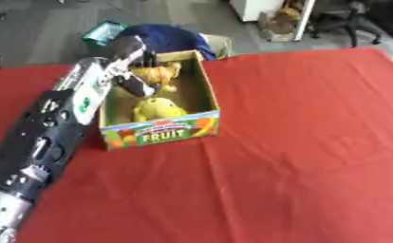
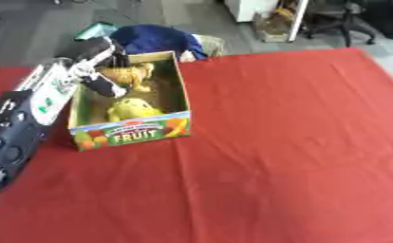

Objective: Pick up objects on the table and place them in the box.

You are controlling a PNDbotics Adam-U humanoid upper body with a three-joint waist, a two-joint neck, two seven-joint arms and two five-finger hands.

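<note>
Left hand [image 1: 136,71] over the FRUIT box [image 1: 160,133], fingers seemingly curled about an orange-brown toy [image 1: 158,71] beside a yellow toy [image 1: 156,109]; risk of snagging the cardboard wall on withdrawal.

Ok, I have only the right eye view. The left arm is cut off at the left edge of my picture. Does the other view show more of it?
Observer: Yes. In the left eye view the left arm runs from the box down to the lower left corner, where it ends in a silver part.
Operator: And on the arm's outer side, is anything visible there?
Observer: Only a strip of red cloth between the arm and the picture's left edge. In your view the arm itself fills that edge.
</note>
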